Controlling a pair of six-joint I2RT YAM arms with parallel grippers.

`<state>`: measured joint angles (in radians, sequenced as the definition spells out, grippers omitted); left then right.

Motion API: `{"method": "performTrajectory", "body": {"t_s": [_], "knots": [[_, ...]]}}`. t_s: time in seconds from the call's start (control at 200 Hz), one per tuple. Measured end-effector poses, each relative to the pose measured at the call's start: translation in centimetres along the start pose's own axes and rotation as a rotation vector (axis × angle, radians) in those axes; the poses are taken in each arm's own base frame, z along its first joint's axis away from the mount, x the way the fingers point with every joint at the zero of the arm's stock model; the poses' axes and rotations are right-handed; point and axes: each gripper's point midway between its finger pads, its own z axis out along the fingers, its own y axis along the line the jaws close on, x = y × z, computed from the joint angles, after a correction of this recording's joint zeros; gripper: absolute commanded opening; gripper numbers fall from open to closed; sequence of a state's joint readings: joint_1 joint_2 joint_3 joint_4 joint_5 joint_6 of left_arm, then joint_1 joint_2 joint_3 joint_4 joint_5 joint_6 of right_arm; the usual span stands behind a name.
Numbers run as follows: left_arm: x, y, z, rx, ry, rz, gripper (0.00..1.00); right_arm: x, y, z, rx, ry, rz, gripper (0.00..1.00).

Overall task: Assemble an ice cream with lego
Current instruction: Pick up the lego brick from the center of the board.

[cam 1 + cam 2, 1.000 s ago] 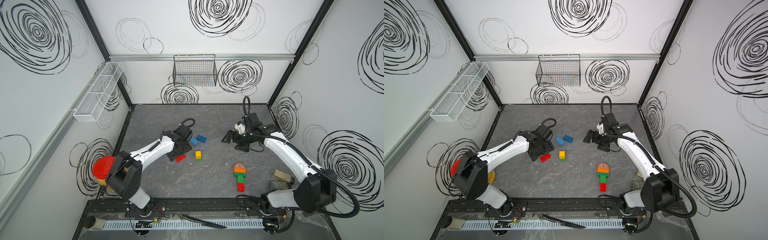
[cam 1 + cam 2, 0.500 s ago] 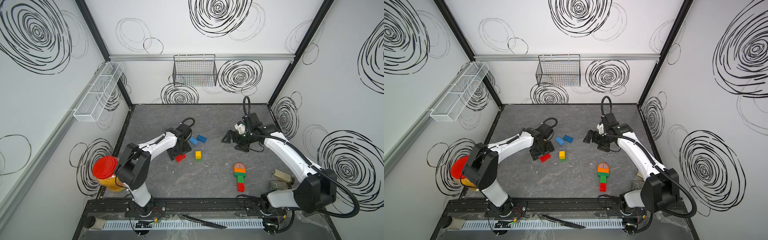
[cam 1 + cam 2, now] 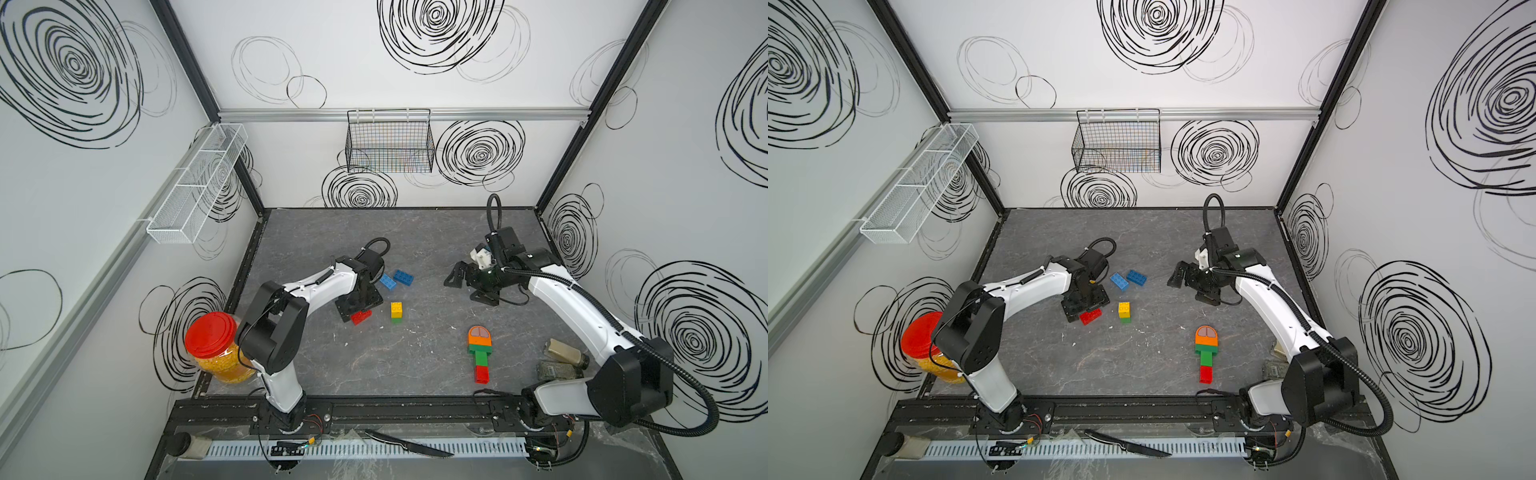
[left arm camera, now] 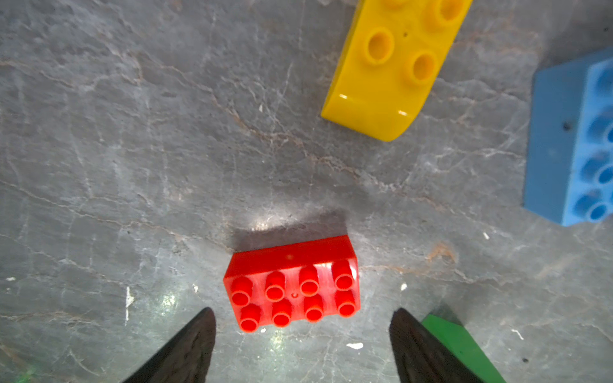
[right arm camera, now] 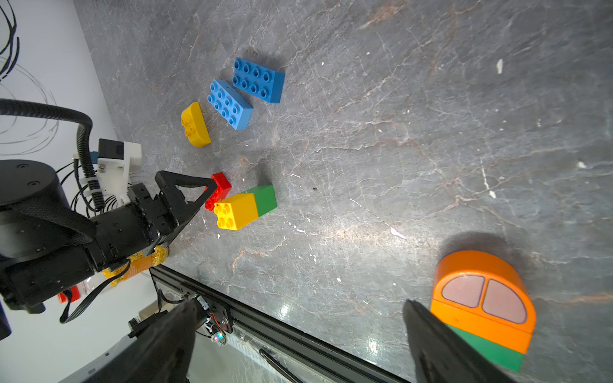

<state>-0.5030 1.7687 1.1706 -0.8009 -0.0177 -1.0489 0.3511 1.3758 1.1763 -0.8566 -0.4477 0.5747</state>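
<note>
Narrowly, left hand (image 4: 302,311) flanks red brick (image 4: 292,288), gaps both ends.

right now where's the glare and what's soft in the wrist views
Left wrist view: the red brick is sharp, a glare patch sits on the tabletop just past it, and the light blue brick at the frame edge is soft. Right wrist view: sheen on the tabletop near the orange dome piece, which casts a dark shadow.
</note>
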Motion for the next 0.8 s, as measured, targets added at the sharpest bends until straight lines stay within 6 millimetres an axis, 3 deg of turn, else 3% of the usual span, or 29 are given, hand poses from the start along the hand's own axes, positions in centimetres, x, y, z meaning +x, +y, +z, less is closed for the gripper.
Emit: {"method": "performTrajectory", "body": {"t_s": [0.34,0.801], "knots": [[0.4,0.4,1.3,-0.006,0.012,-0.041,0.82,0.2,-0.2,0.2,0.003,0.007,0.004,1.0],[0.3,-0.2,1.6,0.015,0.013,-0.078,0.79,0.4,-0.4,0.3,0.005,0.013,0.008,1.0]]}}
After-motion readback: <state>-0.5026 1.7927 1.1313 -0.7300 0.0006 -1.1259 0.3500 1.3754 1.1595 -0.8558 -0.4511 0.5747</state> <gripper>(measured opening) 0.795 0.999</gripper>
